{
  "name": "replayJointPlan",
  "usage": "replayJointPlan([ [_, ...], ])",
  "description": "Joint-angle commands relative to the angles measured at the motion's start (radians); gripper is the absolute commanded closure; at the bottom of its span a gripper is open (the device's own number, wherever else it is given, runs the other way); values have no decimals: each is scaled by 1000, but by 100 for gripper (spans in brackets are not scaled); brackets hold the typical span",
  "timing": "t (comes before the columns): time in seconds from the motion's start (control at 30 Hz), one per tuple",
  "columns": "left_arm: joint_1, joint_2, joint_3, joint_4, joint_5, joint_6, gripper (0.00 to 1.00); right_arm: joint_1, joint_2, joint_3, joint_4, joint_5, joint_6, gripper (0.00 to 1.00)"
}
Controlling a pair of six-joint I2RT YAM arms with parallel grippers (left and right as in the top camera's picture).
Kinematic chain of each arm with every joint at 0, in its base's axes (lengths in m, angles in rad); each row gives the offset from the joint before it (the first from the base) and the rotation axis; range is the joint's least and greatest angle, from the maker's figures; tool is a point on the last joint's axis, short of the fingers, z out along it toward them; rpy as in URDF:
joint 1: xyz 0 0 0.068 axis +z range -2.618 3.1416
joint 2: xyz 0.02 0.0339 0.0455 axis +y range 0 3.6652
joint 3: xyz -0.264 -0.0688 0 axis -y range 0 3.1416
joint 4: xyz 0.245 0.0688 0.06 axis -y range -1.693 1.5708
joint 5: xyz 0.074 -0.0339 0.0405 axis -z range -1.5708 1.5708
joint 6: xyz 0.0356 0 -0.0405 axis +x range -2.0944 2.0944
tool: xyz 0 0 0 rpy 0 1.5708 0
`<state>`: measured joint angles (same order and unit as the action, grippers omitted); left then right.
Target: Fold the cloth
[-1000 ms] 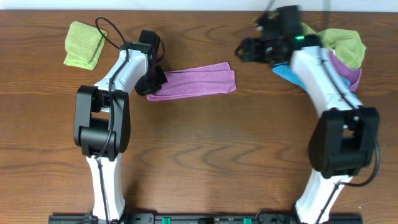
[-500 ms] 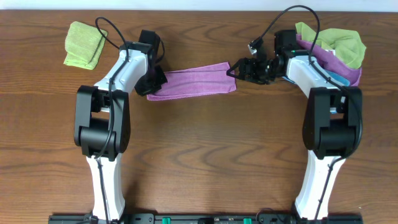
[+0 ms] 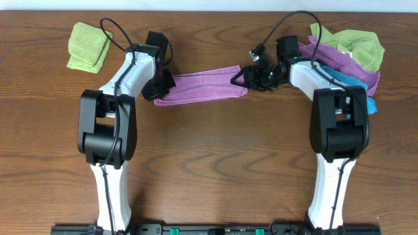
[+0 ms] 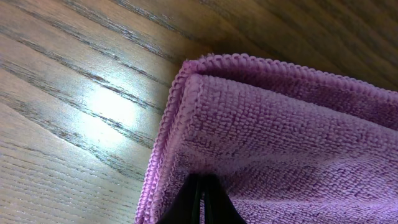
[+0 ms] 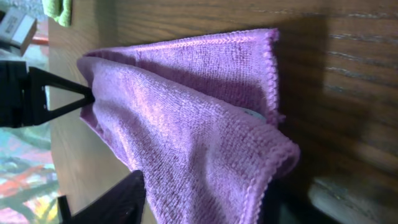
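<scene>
On the surface (image 3: 209,163), the cloth (image 3: 202,87) lies between your 2 arms, soft and limp. Your left end effector (image 4: 199,200) is clamped on its left edge; your right end effector (image 3: 243,77) straddles its right edge, jaws apart; grip there.

right wrist | purple cloth (image 5: 186,124) lies folded on the wooden table (image 5: 348,74) | near end humps up between the right gripper's (image 5: 202,208) dark fingers, grip unclear | left gripper (image 5: 87,98) tip touches far end | green cloth (image 5: 59,9) beyond, apart
</scene>
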<state>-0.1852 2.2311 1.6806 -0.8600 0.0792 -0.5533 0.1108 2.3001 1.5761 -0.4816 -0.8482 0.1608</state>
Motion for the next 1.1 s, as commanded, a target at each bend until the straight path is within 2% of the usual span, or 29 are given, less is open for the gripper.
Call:
replayJointPlan([
  [0.0,0,34,-10,-18,12,-8,94,10,24,-1,5,10,16,57],
  [0.03,0,33,-10,-18,19,-8,94,10,24,-1,7,13,19,63],
  [0.13,6,24,5,-31,26,-7,95,7,23,6,18,14,29,93],
  [0.17,10,13,24,-50,26,-7,94,6,23,16,17,14,29,99],
  [0.3,34,-89,121,-141,17,3,94,-6,1,85,-95,105,28,99],
  [0.47,94,-321,154,-255,24,-17,94,-29,-72,211,-393,467,15,99],
  [0.57,115,-435,154,-352,25,-19,94,-13,-121,280,-508,718,30,99],
  [0.7,113,-522,154,-439,25,-18,94,95,-135,314,-528,900,46,99],
  [0.87,113,-562,154,-500,28,0,94,302,-134,314,-481,1158,70,99],
  [1.07,113,-586,154,-551,72,10,94,445,-76,314,-447,1214,51,99],
])
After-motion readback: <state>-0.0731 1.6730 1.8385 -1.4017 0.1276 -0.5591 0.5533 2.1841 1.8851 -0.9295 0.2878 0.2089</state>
